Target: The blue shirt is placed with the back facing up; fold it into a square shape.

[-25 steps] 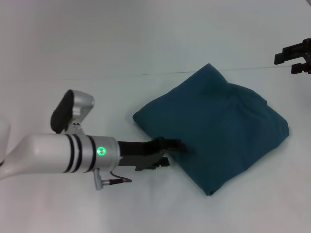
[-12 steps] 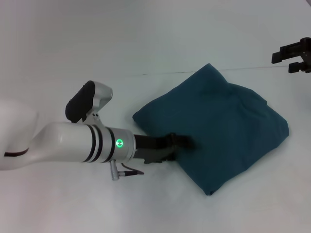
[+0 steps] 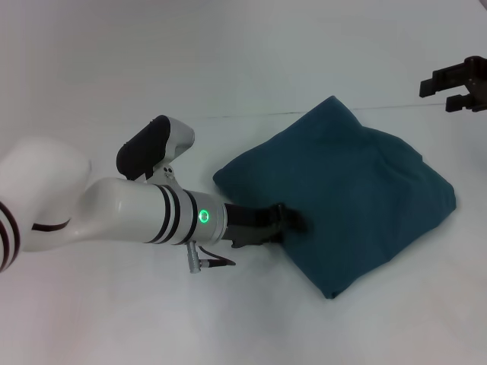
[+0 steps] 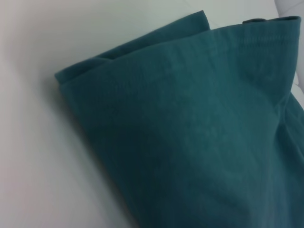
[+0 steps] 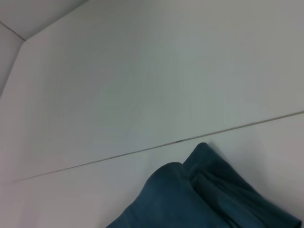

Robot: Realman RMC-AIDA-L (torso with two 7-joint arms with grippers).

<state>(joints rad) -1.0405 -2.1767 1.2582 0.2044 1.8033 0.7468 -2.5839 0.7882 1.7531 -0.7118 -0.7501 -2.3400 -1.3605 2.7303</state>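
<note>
Since the earlier frames the white left arm has pushed farther in from the left, its elbow now bulking large at the picture's edge, and its black left gripper (image 3: 289,220) has slid a little farther along the near-left edge of the shirt; the cloth has shifted slightly to the right with it. The plain dark teal-blue short-sleeved knit shirt (image 3: 350,198) lies folded into a rough diamond-shaped square right of centre on the table, one corner pointing away from the robot and one toward it. The gripper's tips sit at the fabric's left edge, dark against dark, so whether the fingers are spread or closed on the cloth cannot be told. The left wrist view shows layered hemmed edges of the shirt (image 4: 190,142) stacked on one another, with one corner jutting out.

The smooth white table (image 3: 228,76) has open room on every side of the shirt, widest to the far left and in front. A thin dark seam line (image 5: 142,149) runs across the surface just behind the shirt's far corner (image 5: 202,147).

The black right gripper (image 3: 456,84) hangs at the far right edge, well apart from the shirt, its two fingers parted and holding nothing.
</note>
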